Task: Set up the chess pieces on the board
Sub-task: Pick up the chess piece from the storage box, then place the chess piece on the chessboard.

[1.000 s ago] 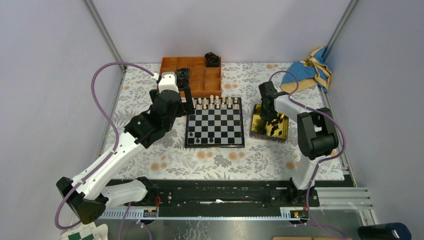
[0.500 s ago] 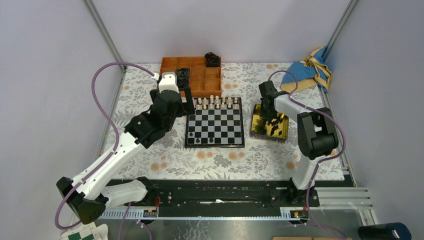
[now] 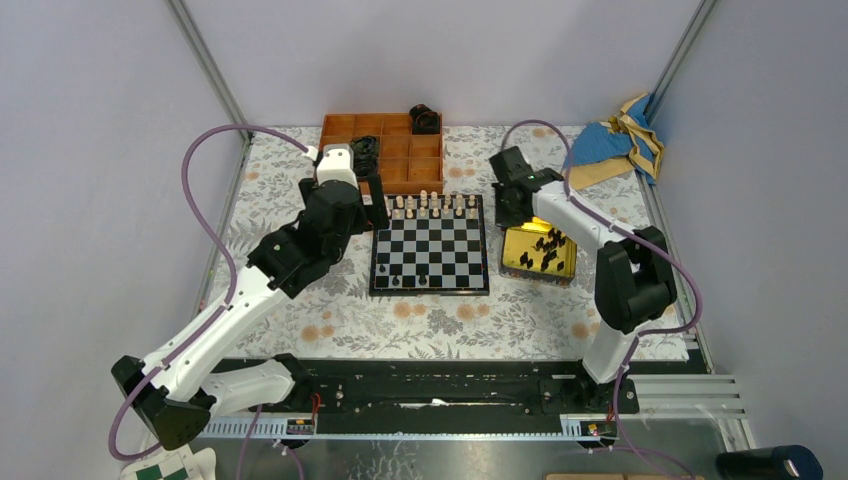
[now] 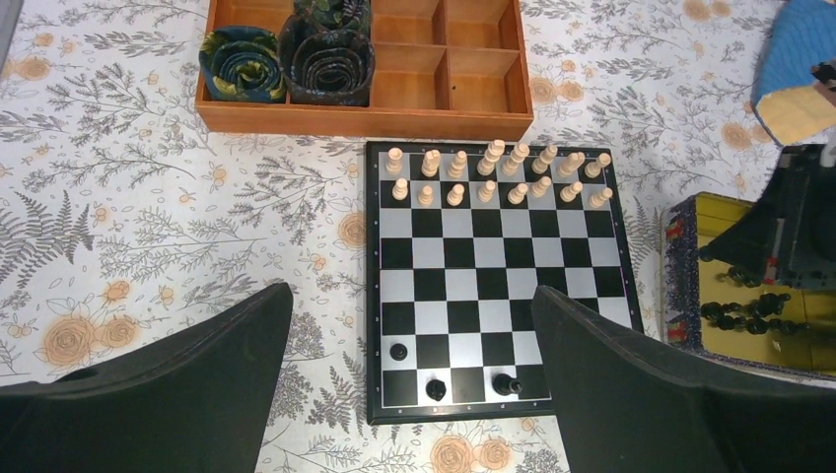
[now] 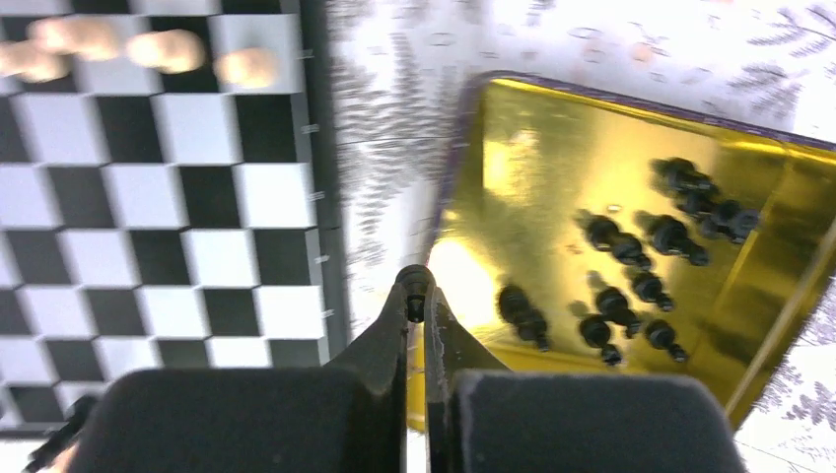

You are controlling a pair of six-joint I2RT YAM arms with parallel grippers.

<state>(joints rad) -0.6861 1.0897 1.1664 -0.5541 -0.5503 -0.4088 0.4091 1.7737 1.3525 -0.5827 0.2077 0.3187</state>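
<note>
The board lies at the table's middle, also in the left wrist view. Three black chess pieces stand on its near rows. Cream chessmen fill its two far rows. Several black chess pieces lie in a gold tray right of the board. My right gripper is shut on one small black chess piece and is held above the gap between board and tray. My left gripper is open and empty, above the board's left side.
An orange compartment tray with black coiled rings stands behind the board. A blue and tan cloth lies at the far right. A green-and-white checkered sheet shows at the bottom left. Floral cloth covers the table.
My right gripper has risen out of the gold tray and moved left and farther back, toward the board, with a black piece in it. The left arm has not moved.
</note>
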